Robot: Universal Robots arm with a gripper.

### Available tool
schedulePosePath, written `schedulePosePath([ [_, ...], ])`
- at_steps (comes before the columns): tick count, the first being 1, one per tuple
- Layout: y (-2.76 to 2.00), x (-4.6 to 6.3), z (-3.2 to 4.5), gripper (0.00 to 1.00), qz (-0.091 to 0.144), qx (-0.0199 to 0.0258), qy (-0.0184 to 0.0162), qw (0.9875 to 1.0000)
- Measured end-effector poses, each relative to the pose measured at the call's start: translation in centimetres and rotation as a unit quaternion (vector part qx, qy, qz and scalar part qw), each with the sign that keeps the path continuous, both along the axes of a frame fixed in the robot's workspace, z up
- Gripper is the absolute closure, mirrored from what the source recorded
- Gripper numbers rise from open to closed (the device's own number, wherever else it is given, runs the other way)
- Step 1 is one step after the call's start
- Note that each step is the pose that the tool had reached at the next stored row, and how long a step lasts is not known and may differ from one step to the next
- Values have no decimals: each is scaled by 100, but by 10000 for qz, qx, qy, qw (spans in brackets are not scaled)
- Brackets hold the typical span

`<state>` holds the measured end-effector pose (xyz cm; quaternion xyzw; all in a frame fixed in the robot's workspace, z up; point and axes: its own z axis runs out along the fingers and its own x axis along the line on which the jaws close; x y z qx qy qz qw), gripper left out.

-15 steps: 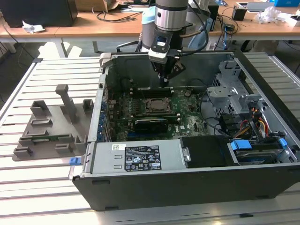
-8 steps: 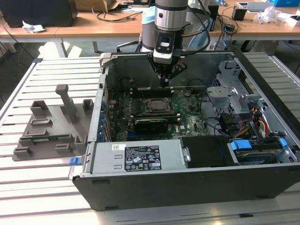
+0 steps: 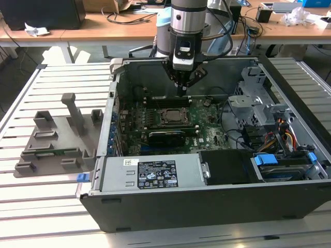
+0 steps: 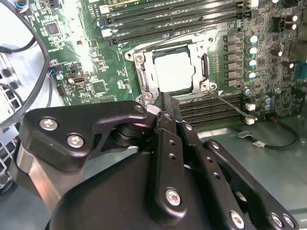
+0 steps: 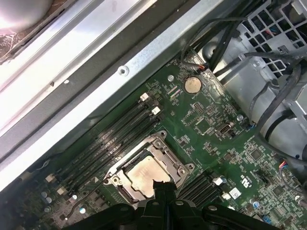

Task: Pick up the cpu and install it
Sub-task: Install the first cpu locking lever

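The cpu (image 3: 169, 115) lies flat in the black socket on the green motherboard (image 3: 207, 126), inside the open computer case. Its silver top shows in both wrist views (image 4: 173, 72) (image 5: 144, 176), ringed by the socket's metal frame (image 4: 144, 76). My gripper (image 3: 182, 89) hangs above the board, just behind the socket in the exterior view. Its black fingers are shut together with nothing between them. The fingertips (image 4: 163, 101) hover near the socket's edge, apart from the chip. In the first wrist view the gripper (image 5: 163, 186) overlaps the socket's near corner.
A grey plastic tray (image 3: 51, 144) sits on the slatted table at the exterior view's left. The case walls (image 3: 119, 77) surround the board. A drive cage (image 3: 253, 98) and loose cables (image 3: 248, 139) fill the right side. The power supply (image 3: 150, 173) lies at the front. Memory slots (image 4: 177, 19) flank the socket.
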<state>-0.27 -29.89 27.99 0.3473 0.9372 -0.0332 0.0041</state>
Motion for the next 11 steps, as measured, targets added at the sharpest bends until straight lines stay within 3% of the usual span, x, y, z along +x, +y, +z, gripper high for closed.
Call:
schedulePosePath([
  [3, 0, 0, 0, 89, 158, 0, 0, 9999],
  [7, 0, 0, 0, 89, 567, 0, 0, 9984],
  [11, 0, 0, 0, 89, 1041, 1, 0, 9946],
])
